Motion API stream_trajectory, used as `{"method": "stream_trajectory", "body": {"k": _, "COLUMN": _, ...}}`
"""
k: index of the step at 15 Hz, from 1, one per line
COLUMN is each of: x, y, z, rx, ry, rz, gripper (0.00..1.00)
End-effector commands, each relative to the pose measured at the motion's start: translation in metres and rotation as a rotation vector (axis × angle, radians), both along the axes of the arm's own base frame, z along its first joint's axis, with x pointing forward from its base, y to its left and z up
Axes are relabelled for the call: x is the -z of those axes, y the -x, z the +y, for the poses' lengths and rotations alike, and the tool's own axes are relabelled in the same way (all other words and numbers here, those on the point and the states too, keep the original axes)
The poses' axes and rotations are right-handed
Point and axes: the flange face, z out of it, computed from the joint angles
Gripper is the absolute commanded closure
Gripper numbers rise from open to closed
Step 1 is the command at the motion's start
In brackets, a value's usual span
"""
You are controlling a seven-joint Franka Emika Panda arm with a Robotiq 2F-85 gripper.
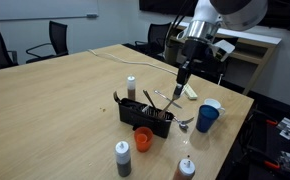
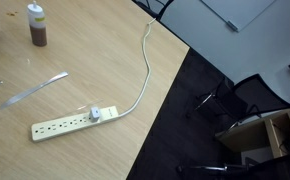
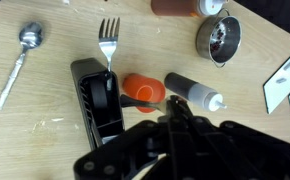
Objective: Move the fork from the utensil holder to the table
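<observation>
In the wrist view the silver fork (image 3: pixel 108 42) has its tines out over the table (image 3: pixel 55 125) and its handle running into the black utensil holder (image 3: pixel 95 98). The holder also shows in an exterior view (image 1: pixel 143 112), standing on the table (image 1: pixel 65 100). My gripper (image 3: pixel 173 103) hovers above the holder's side, near the orange cup (image 3: pixel 143 90). Its fingers are almost shut, and I see a metal utensil held between them. In an exterior view the gripper (image 1: pixel 182 76) hangs above the table just beyond the holder.
A silver spoon (image 3: pixel 20 60) lies beside the holder. Around it stand a white bottle (image 3: pixel 193 92), a grey bottle (image 3: pixel 218 38), a brown bottle (image 1: pixel 186 168) and a blue cup (image 1: pixel 207 118). A power strip (image 2: pixel 73 122) with its cable lies near the table edge.
</observation>
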Motion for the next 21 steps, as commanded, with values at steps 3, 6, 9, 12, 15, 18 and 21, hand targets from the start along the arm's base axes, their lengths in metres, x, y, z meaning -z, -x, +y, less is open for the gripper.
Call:
{"method": "stream_trajectory", "body": {"k": 3, "x": -0.014, "y": 0.027, "z": 0.000, "rx": 0.001, "ry": 0.006, "rz": -0.011, "gripper": 0.99}}
{"method": "stream_trajectory", "body": {"k": 6, "x": -0.010, "y": 0.045, "z": 0.013, "rx": -0.040, "ry": 0.006, "rz": 0.020, "gripper": 0.99}}
{"method": "stream_trajectory", "body": {"k": 9, "x": 0.003, "y": 0.066, "z": 0.023, "rx": -0.057, "ry": 0.008, "rz": 0.074, "gripper": 0.99}}
{"method": "stream_trajectory", "body": {"k": 12, "x": 0.014, "y": 0.083, "z": 0.028, "rx": -0.072, "ry": -0.016, "rz": 0.129, "gripper": 0.99}}
{"method": "stream_trajectory", "body": {"k": 15, "x": 0.024, "y": 0.095, "z": 0.024, "rx": -0.055, "ry": 0.015, "rz": 0.184, "gripper": 0.99}}
{"method": "stream_trajectory", "body": {"k": 18, "x": 0.035, "y": 0.110, "z": 0.022, "rx": -0.055, "ry": 0.136, "rz": 0.228, "gripper": 0.99}}
{"method": "stream_trajectory", "body": {"k": 21, "x": 0.053, "y": 0.124, "z": 0.025, "rx": -0.086, "ry": 0.290, "rz": 0.266, "gripper": 0.99}}
